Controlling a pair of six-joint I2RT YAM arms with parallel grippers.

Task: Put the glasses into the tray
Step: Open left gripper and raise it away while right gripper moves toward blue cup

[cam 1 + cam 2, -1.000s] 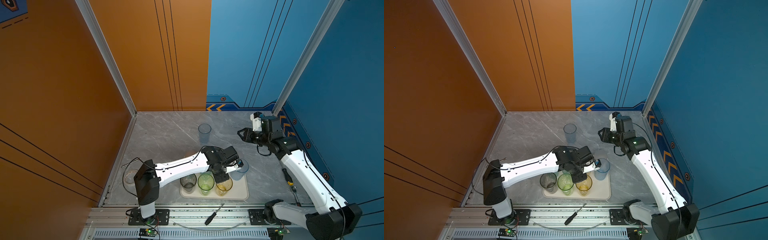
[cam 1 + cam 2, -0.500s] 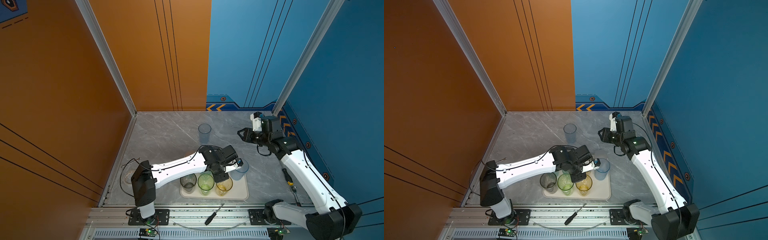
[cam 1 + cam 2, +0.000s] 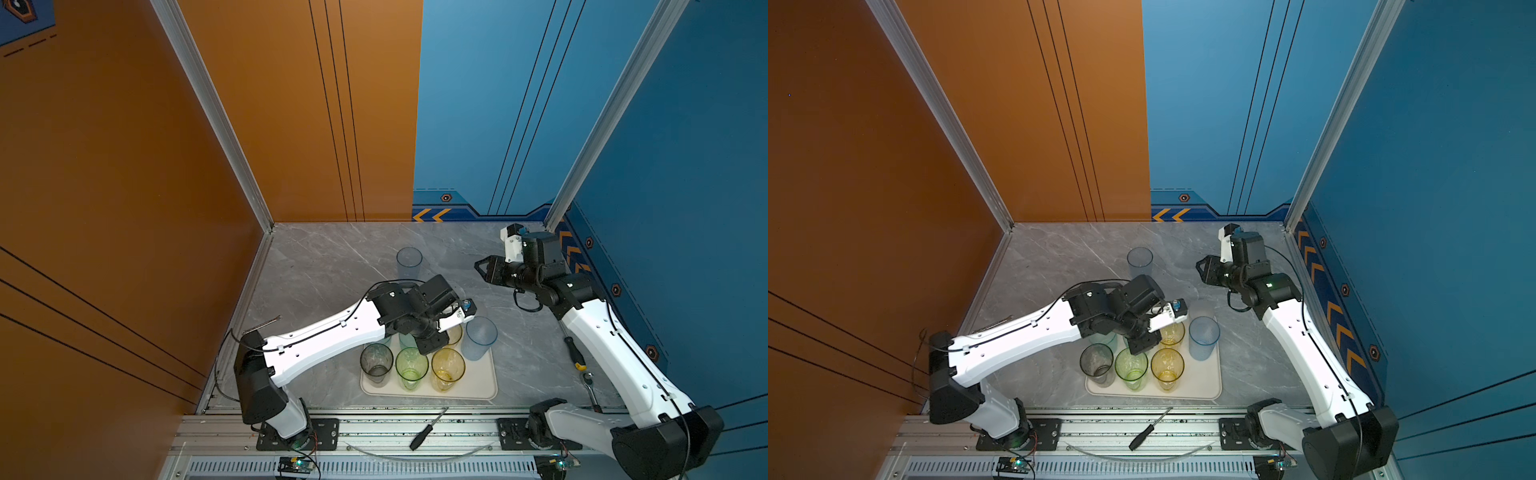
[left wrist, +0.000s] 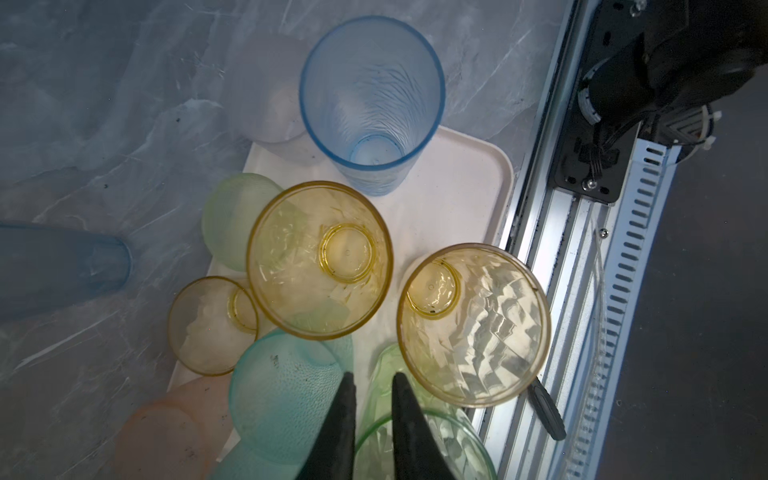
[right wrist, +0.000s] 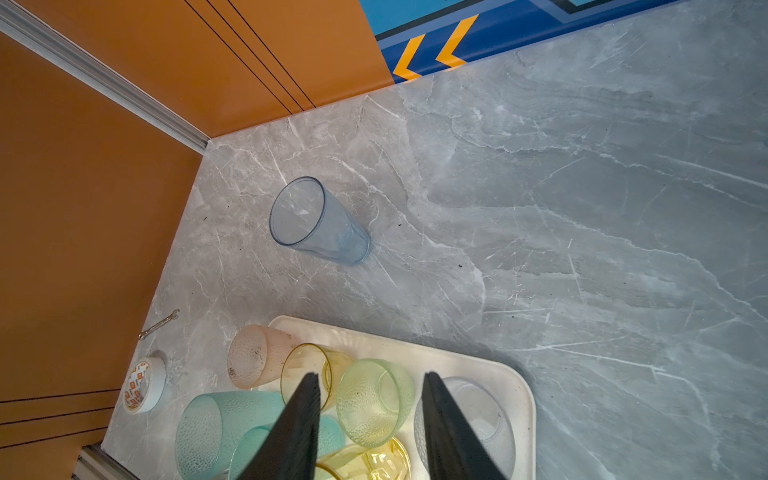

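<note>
1. Since a second ago, the left arm (image 3: 324, 340) has shifted. Its upright base link leans further out toward the orange wall, and the wrist sits slightly back from the tall blue glass (image 3: 481, 336).
2. The right arm (image 3: 602, 332) has the same pose as before, raised over the far right of the counter (image 3: 324, 266).
3. The right end effector (image 5: 370, 375) is released, with its fingers well apart and nothing between them.
4. The left end effector (image 4: 372, 380) points down over the middle of the tray (image 3: 478, 386). It is released: the fingers stand a narrow gap apart and pinch nothing.
5. None of the glasses has moved.
6. The near row on the tray is the grey glass (image 3: 376, 360), the green glass (image 3: 411, 365) and the yellow glass (image 3: 448, 365), all upright and just beside each other.
7. The tall blue glass stands upright at the tray's right edge. A second yellow glass (image 3: 455, 334) is just beside it, and a teal glass (image 4: 282, 399) is partly hidden under the left wrist.
8. The lone blue glass (image 3: 409, 259) stands upright on the counter, well apart from the tray on its far side.
9. The pink glass (image 5: 253, 355) stands at the tray's edge, but I cannot tell whether it is on the tray or off it.
</note>
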